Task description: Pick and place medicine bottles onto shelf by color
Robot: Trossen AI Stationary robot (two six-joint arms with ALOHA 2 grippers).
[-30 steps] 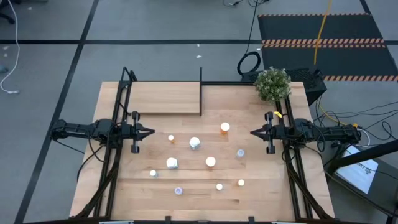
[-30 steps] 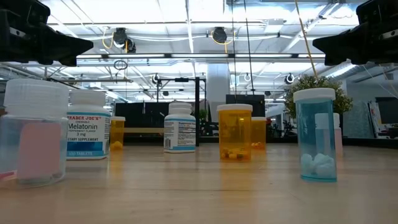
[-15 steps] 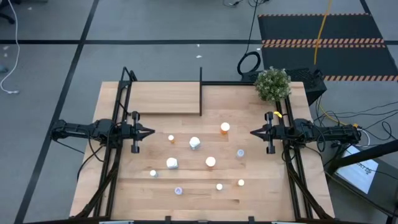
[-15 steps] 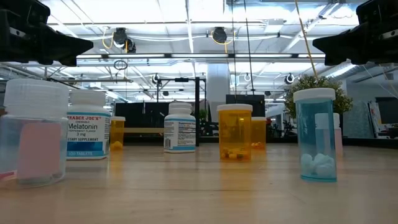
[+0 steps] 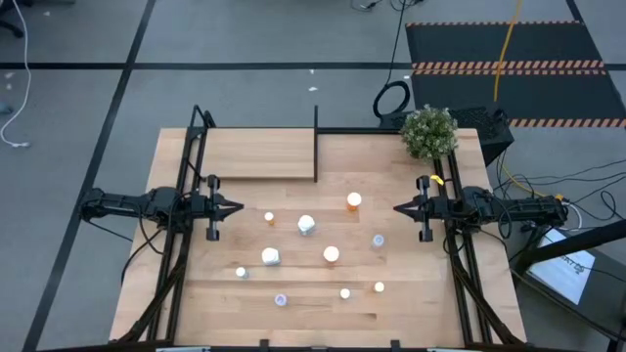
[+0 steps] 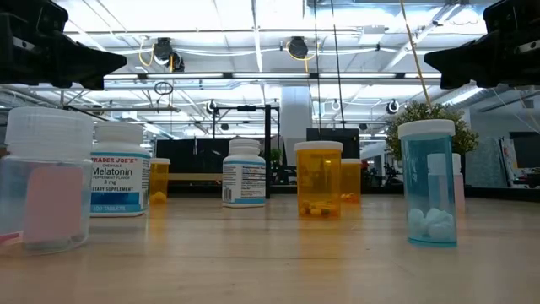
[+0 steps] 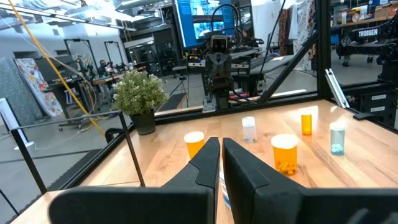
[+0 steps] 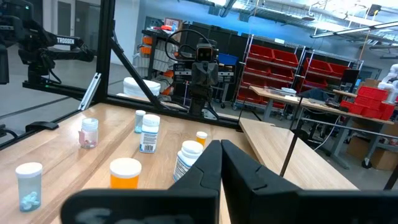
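Observation:
Several medicine bottles stand upright on their bases on the wooden tabletop between the arms: an orange one (image 5: 353, 200), a white one (image 5: 306, 225), a pale blue one (image 5: 378, 241) and others nearer the front edge. The low view shows a white Melatonin bottle (image 6: 118, 169), an orange bottle (image 6: 319, 179) and a blue bottle (image 6: 429, 181). The shelf (image 5: 259, 154), with its black divider (image 5: 316, 142), lies at the far left. My left gripper (image 5: 240, 206) hovers shut at the left side, pointing level at the bottles. My right gripper (image 5: 397, 207) hovers shut at the right side, facing it.
A small potted plant (image 5: 428, 131) stands at the table's far right corner. Black frame rails (image 5: 186, 244) run along both sides under the arms. The wood to the right of the divider (image 5: 362, 156) bears no bottle.

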